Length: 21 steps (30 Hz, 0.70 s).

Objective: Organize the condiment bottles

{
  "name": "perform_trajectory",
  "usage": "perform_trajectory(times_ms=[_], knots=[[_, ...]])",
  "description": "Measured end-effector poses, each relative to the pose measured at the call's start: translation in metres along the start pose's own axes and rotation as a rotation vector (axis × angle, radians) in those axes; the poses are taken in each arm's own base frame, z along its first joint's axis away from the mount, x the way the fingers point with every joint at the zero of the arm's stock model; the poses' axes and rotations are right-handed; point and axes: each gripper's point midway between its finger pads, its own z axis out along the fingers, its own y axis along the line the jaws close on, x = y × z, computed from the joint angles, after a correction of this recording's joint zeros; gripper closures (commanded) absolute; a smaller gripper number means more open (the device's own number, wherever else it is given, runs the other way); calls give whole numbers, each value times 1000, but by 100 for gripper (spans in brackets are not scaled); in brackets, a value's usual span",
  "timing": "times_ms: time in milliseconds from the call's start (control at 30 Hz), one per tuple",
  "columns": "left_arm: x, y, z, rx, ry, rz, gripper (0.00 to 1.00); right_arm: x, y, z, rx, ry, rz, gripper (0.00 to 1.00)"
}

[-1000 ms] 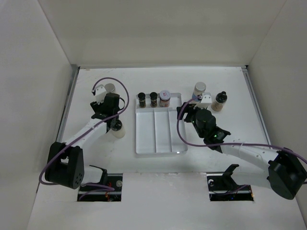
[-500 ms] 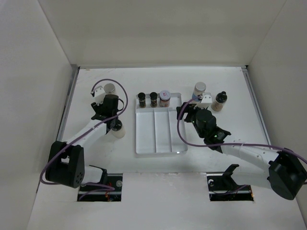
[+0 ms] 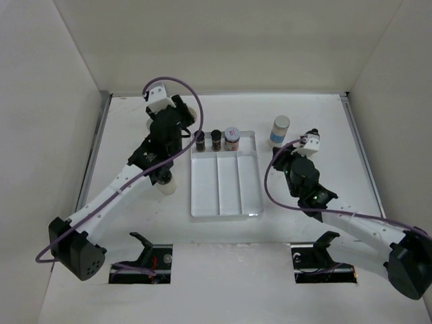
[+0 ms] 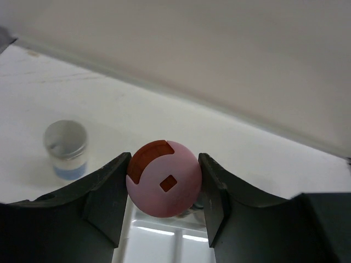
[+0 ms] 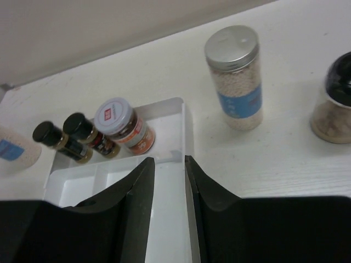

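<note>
The left arm has swung up and across toward the back left corner of the tray (image 3: pixel 226 196) since a second ago, and the right arm has drawn back from the tray's right edge with its jaws narrowed. At left, the left gripper (image 4: pixel 164 160) is clenched on a pink-lidded bottle (image 4: pixel 163 185), a finger on either side of the lid, by that corner. We judge it is bound for the tray's back row. A pale bottle (image 3: pixel 167 182) stands on the table beneath the left arm, not yet sorted. In the tray's back compartment, two dark-capped bottles (image 5: pixel 57 142) and a red-labelled jar (image 5: pixel 125 129) stand side by side, while the three long compartments lie bare. Right of the tray, a grey-lidded bottle (image 5: pixel 237 76) stands apart. The right gripper (image 5: pixel 170 161) has its fingers drawn almost together on nothing, likely between picks, with a black-capped bottle (image 5: pixel 335 104) just beside it. We count eight bottles, one tray and two grippers.
</note>
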Motion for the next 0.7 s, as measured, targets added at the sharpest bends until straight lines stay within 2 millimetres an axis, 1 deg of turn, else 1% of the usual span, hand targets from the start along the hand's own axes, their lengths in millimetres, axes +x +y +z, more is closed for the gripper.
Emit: perform_trajectory(times_ms=[67,100,167,233,267,300,367,467,533,567,633,700], knots=[[-12,-39,-10,90,-13,-18,74,-8,-11,1,39,-27,26,67],[-14,-57,-13,133,-14,-25,74,-11,-17,1,55,-38,37,64],[-10,-98,-15,219,-6,-34,74,-16,-27,1,85,-58,63,60],[8,-134,-13,283,24,-21,74,-17,-37,0,111,-69,82,56],[21,-151,-10,311,43,-9,74,-16,-41,-1,122,-72,87,54],[36,-164,-7,331,65,7,74,-16,-45,-1,131,-75,94,51],[74,-188,2,362,119,53,74,-16,-48,-1,140,-76,101,47],[131,-210,18,392,197,120,74,-16,-49,-1,142,-78,108,44],[163,-216,27,399,241,155,74,-16,-49,-1,143,-79,112,39],[178,-217,31,400,260,172,74,-16,-49,-1,142,-79,114,35],[201,-214,38,395,292,202,74,-16,-49,-2,142,-81,119,28],[216,-209,42,387,317,225,74,-16,-50,-3,141,-84,123,26]])
